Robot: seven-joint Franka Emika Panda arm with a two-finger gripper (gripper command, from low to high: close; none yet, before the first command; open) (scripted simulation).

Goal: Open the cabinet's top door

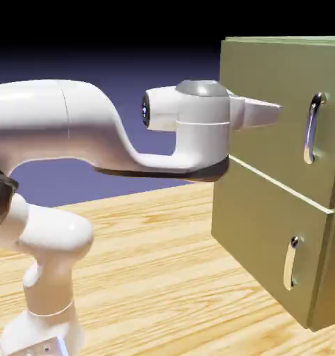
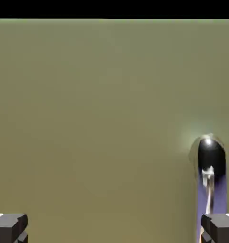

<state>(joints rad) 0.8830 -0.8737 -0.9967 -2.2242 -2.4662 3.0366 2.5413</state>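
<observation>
Spread tool nearest, closed top door behind, silver handle attached, cabinet shut

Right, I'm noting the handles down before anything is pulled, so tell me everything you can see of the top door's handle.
The top door's handle is a shiny, metallic-looking silver bar, curved outward and mounted upright toward the exterior view's right side of the olive-green door. Dark reflections mark its upper end. Nothing visibly grips it; in the hand view, the open jaws partly overlap it.
</observation>
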